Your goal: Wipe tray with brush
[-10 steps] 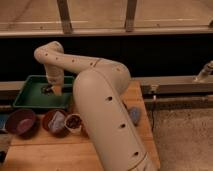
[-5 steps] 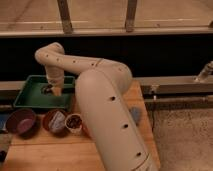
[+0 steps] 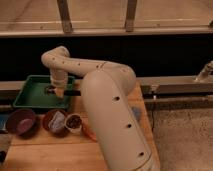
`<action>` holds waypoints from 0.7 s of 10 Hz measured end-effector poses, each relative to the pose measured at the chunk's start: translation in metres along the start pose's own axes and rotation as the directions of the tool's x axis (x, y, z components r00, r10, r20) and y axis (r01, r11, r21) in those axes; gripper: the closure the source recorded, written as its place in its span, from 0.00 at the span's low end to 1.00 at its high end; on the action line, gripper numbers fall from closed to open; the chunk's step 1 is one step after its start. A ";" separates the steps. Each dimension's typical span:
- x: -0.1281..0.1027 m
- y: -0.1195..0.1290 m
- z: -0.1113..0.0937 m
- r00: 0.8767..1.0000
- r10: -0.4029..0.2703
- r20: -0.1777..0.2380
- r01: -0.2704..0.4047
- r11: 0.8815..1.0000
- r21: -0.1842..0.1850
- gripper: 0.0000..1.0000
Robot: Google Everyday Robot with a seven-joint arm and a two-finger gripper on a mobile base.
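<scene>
The green tray (image 3: 30,95) lies at the back left of the wooden table. My gripper (image 3: 56,92) hangs from the cream arm, low over the tray's right half near its right rim. A small dark shape (image 3: 48,90) shows right at the gripper's left side. It may be the brush, but I cannot make out its handle or head. A short black bar (image 3: 74,93) sticks out to the right of the gripper, over the tray's right edge.
In front of the tray stand a purple bowl (image 3: 20,122), a red bowl (image 3: 54,121) with something pale in it, and a small cup (image 3: 74,121) with dark contents. An orange-red tool (image 3: 89,133) lies by my arm's large body (image 3: 112,120), which covers the table's right side.
My gripper has sunk slightly lower over the tray's right half. The bowls and tray have not moved.
</scene>
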 end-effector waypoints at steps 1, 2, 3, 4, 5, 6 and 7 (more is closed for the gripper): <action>0.001 -0.007 0.007 1.000 0.001 -0.012 -0.001 1.000 -0.009 1.00; 0.001 -0.012 0.013 1.000 -0.001 -0.023 0.001 1.000 -0.017 1.00; -0.002 -0.020 0.019 0.999 -0.005 -0.032 0.004 1.000 -0.019 1.00; -0.001 -0.029 0.024 0.999 -0.006 -0.048 0.005 1.000 -0.023 1.00; -0.001 -0.038 0.027 0.998 -0.008 -0.058 0.006 1.000 -0.024 1.00; -0.002 -0.045 0.028 0.998 -0.017 -0.068 0.015 1.000 -0.025 1.00; -0.012 -0.048 0.028 0.996 -0.045 -0.074 0.043 0.999 -0.028 1.00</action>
